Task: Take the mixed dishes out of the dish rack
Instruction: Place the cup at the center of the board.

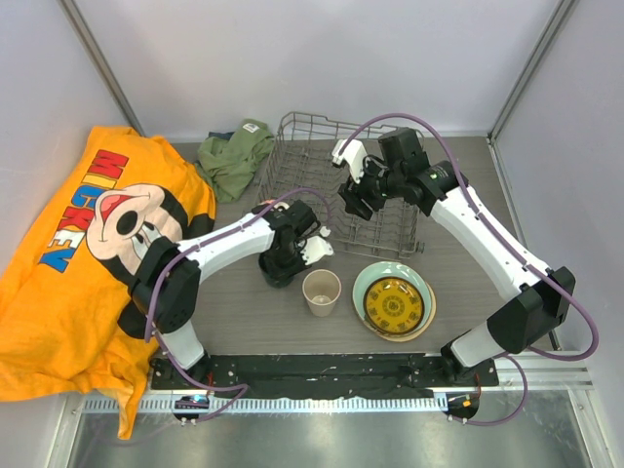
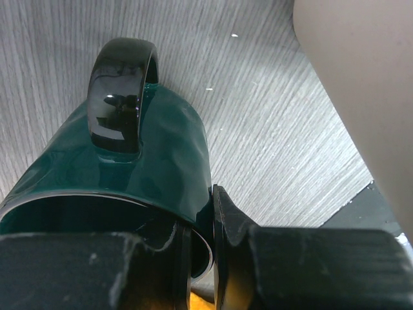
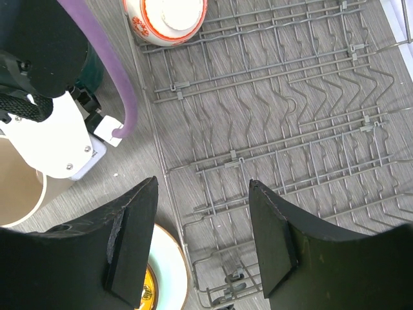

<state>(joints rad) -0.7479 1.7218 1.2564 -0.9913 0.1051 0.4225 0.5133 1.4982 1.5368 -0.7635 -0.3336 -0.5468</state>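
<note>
My left gripper (image 1: pixel 286 255) is shut on the rim of the dark teal mug (image 2: pixel 148 155), one finger inside and one outside, on the table left of the beige cup (image 1: pixel 321 292). The cup also fills the left wrist view's upper right (image 2: pixel 361 77). My right gripper (image 3: pixel 203 184) hangs open over the near end of the grey wire dish rack (image 1: pixel 312 146), with nothing between its fingers. The red-orange bowl (image 3: pixel 164 19) sits in the rack. Right of the cup, the yellow patterned plate (image 1: pixel 393 304) lies on the pale green plate (image 1: pixel 366 283).
An orange Mickey shirt (image 1: pixel 88 253) covers the table's left side. A green cloth (image 1: pixel 234 156) lies bunched at the rack's far left corner. Grey walls close the table in on three sides.
</note>
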